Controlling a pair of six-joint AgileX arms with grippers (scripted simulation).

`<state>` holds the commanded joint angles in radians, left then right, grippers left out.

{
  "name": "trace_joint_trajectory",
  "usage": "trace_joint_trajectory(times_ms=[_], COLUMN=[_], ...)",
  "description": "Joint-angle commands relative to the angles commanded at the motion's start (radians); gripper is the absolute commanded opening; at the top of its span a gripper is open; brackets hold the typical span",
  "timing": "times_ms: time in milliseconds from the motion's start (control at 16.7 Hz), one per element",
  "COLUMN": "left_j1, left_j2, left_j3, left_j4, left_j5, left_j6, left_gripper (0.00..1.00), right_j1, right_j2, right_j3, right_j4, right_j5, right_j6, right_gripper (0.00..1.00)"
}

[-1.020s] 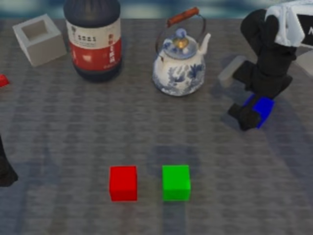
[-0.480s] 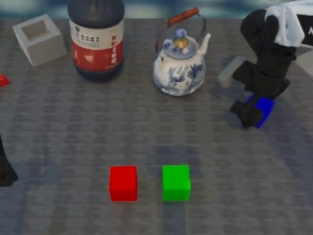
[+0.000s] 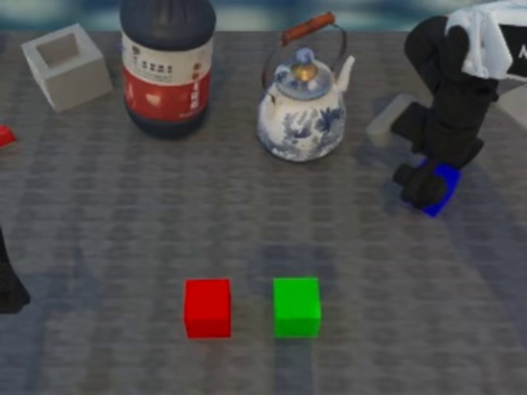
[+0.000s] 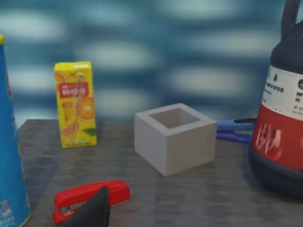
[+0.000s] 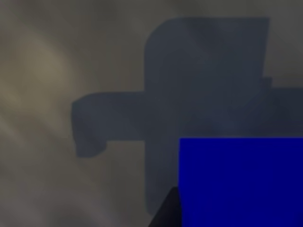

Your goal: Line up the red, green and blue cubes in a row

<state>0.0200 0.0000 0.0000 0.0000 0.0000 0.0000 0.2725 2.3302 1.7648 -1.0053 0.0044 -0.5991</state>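
Top view: the red cube (image 3: 207, 307) and green cube (image 3: 296, 306) sit side by side near the front of the table (image 3: 123, 214), apart from each other with a narrow gap between. The blue cube (image 3: 440, 186) is over at the right, under the right gripper (image 3: 424, 185), whose dark fingers press against it in a grasp. Behind it a glossy white-and-blue teapot (image 3: 302, 107) with a wire handle stands between the cube and a dark bottle (image 3: 167, 66) with a red label. A hollow grey box (image 3: 66, 66) sits at the back left, and a small red scrap (image 3: 6, 135) lies at the left edge. The left gripper (image 3: 10, 288) is parked at the left edge; I cannot tell how its fingers stand.

Left wrist view: the box, matte and square-walled, stands between a juice carton (image 4: 75, 104) and the bottle. A red stapler (image 4: 90, 198) lies in front, a blue can (image 4: 10, 156) beside it.

Right wrist view: the blue cube fills one corner, flat and matte, above a cross-shaped shadow (image 5: 189, 94) on the grey table.
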Motion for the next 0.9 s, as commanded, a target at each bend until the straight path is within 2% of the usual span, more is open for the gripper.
trace_joint_trajectory(times_ms=[540, 900], left_j1=[0.000, 0.000], left_j2=[0.000, 0.000], left_j3=[0.000, 0.000], left_j4=[0.000, 0.000], left_j5=[0.000, 0.000], left_j6=[0.000, 0.000], left_gripper=[1.00, 1.00], right_j1=[-0.002, 0.004], right_j2=[-0.005, -0.048], right_j3=[0.003, 0.141], right_j4=[-0.006, -0.197], right_j5=[0.000, -0.001], right_j6=[0.001, 0.000], right_gripper=[0.00, 0.00])
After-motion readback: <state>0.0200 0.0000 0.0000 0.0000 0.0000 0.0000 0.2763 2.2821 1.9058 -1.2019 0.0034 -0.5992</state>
